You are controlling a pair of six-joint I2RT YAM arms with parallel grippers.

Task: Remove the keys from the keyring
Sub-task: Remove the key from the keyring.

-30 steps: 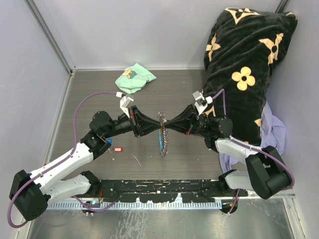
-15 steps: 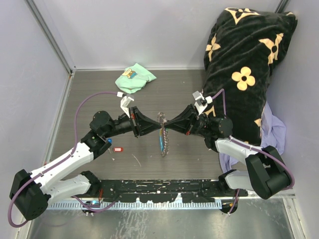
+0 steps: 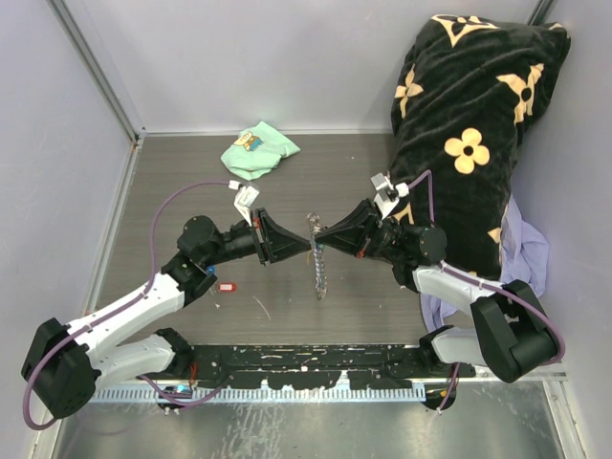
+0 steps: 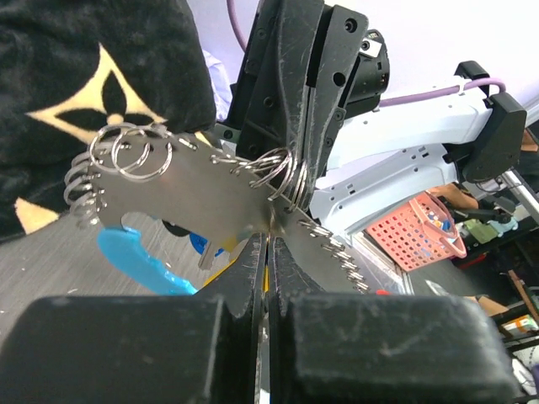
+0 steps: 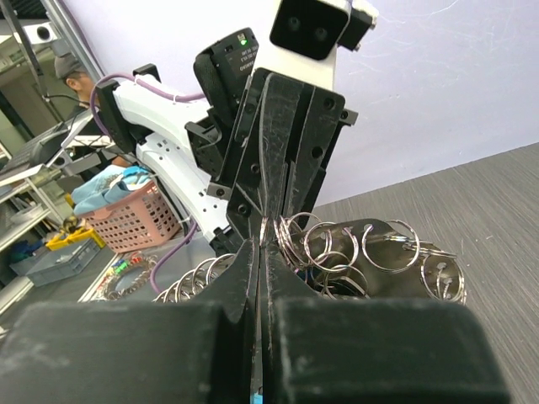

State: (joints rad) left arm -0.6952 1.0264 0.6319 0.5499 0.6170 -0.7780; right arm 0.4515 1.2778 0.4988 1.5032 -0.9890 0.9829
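Two end effectors meet tip to tip above the middle of the table (image 3: 182,191), with the keyring (image 3: 312,228) caught between them. The left end effector (image 3: 307,249) reaches in from the left and the right end effector (image 3: 317,235) from the right. Their closed tips are almost touching, the right one a little farther back. In the left wrist view the left fingers (image 4: 244,269) are pressed together on the near edge of a flat silvery plate, which has many small split rings (image 4: 135,156) strung along its edges. Opposite them, the right end effector's fingers are clamped narrow on a cluster of those rings at the plate's far edge. The right wrist view shows the same pinch from the other side: its own fingers (image 5: 240,278) are squeezed shut at the ring bunch, with loose rings fanned out to the right of them. The ring-lined plate, seen edge-on from above, extends toward the near side from the two tips. A sky-blue fob (image 4: 135,257) dangles below the plate on the left of the left wrist view. One key with a red tag (image 3: 226,286) lies flat on the table, left and near of the left end effector and well apart from the keyring. A small blue piece and a yellowish one show under the plate, too hidden to make out. A green cloth (image 3: 258,148) lies at the far edge, and a black flowered blanket (image 3: 469,124) fills the far right.
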